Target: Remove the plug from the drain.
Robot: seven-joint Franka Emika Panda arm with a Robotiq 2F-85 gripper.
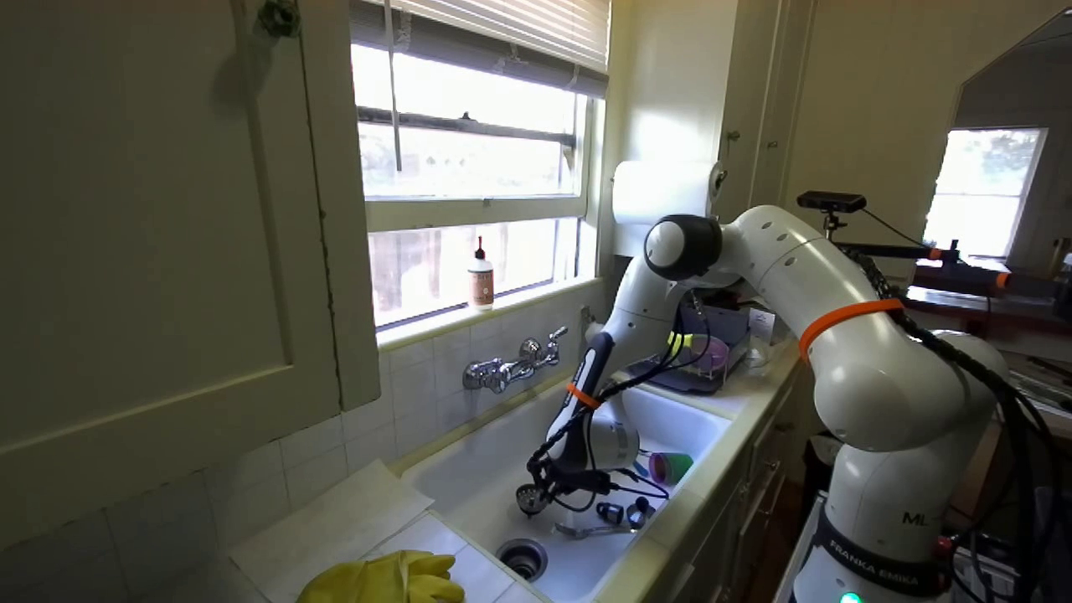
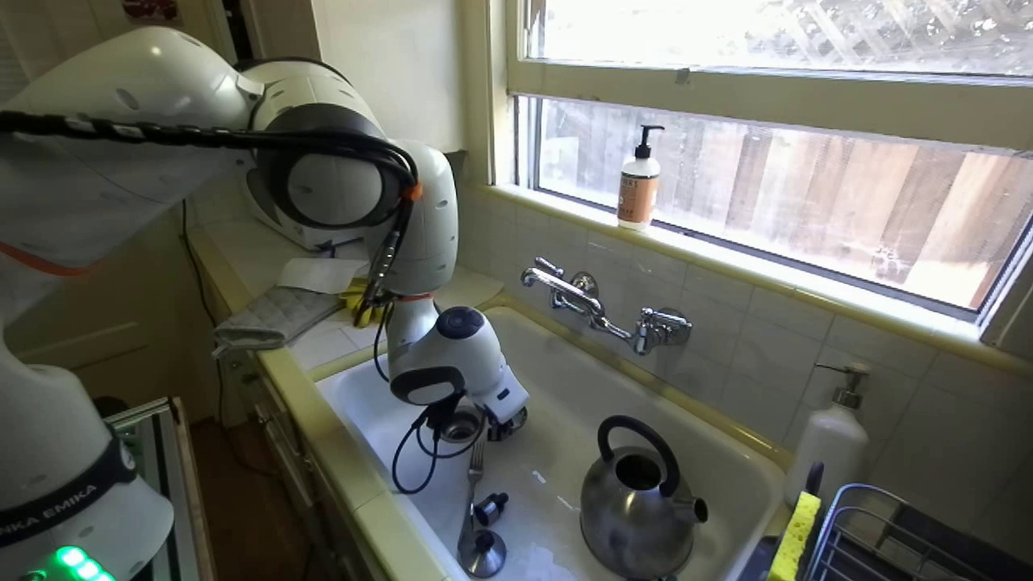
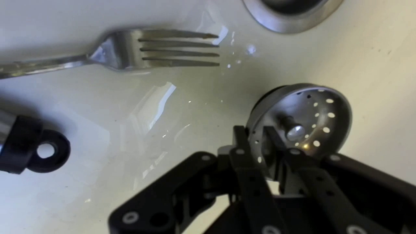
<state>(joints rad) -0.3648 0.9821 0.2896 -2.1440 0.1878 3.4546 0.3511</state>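
The plug is a round metal strainer point(image 3: 320, 123) with holes and a centre knob; it also shows in an exterior view point(image 1: 531, 500). It is tilted and out of the drain, its open side partly toward the wrist camera. The drain point(image 1: 521, 557) is an open dark hole with a metal ring; the ring shows at the top of the wrist view point(image 3: 292, 27). My gripper point(image 3: 255, 130) is nearly closed over the strainer's side wall, one finger outside, one inside the bowl, with a narrow gap between fingertips. Whether the strainer touches the sink floor is unclear.
A fork point(image 3: 120, 48) lies in the sink beside the strainer. A black-and-metal stopper point(image 2: 490, 508) and a small metal piece point(image 2: 483, 554) lie near it. A kettle point(image 2: 637, 508), a cup point(image 1: 670, 467) and the wall faucet point(image 1: 515, 366) stand around. Yellow gloves point(image 1: 381, 579) lie on the counter.
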